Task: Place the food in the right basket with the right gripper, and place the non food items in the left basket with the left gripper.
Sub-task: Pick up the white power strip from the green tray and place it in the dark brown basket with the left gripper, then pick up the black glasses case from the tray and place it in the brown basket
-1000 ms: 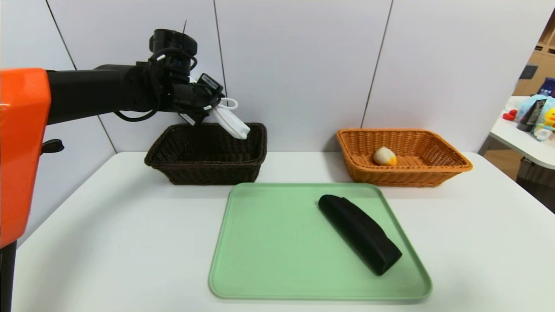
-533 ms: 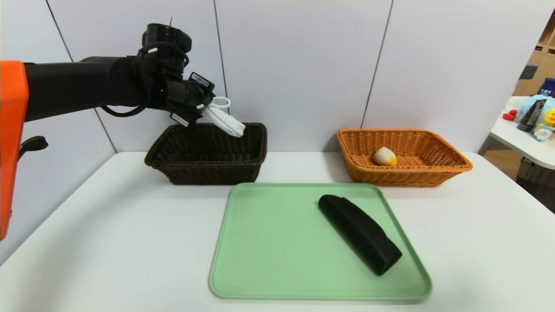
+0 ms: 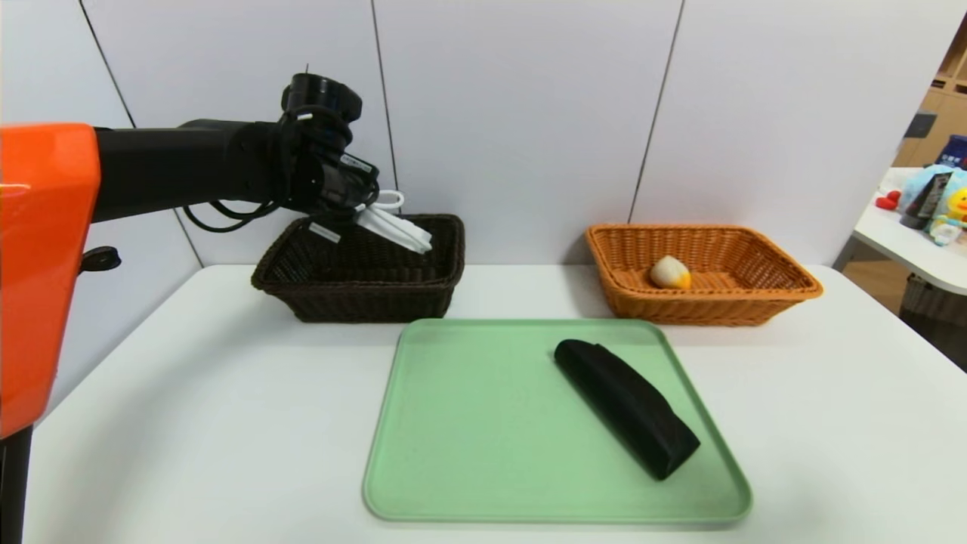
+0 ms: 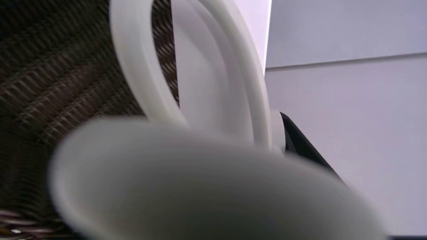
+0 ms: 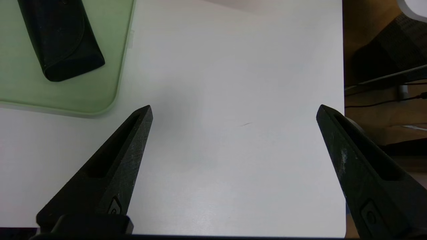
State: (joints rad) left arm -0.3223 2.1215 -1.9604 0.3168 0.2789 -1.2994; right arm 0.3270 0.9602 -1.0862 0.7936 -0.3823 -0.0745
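Left tool (image 3: 361, 214): clamped on a white charger with its white cable coiled in a loop.
Charger position: hanging over the open top of the dark brown basket (image 3: 361, 266), above the weave, not yet resting inside; the left wrist view shows the cable loop (image 4: 140, 66) close against the dark wicker.
Right tool (image 5: 233, 111): parked wide open and empty, low over bare white surface (image 5: 233, 150) just beside the corner of the green tray (image 5: 66, 96).
Tray contents: one black glasses case (image 3: 625, 406) lying slantwise on the tray's right half.
Right basket: the orange basket (image 3: 786, 281) holds one pale rounded food piece with a yellow end (image 3: 670, 273).
Step in hand: delivery of a non-food item to the left basket, at the drop point.
Progress: judged well along; the case looks like the last item on the tray.
Next move: lower a touch so the charger settles instead of falling, let go, lift clear of the rim, then go for the case.
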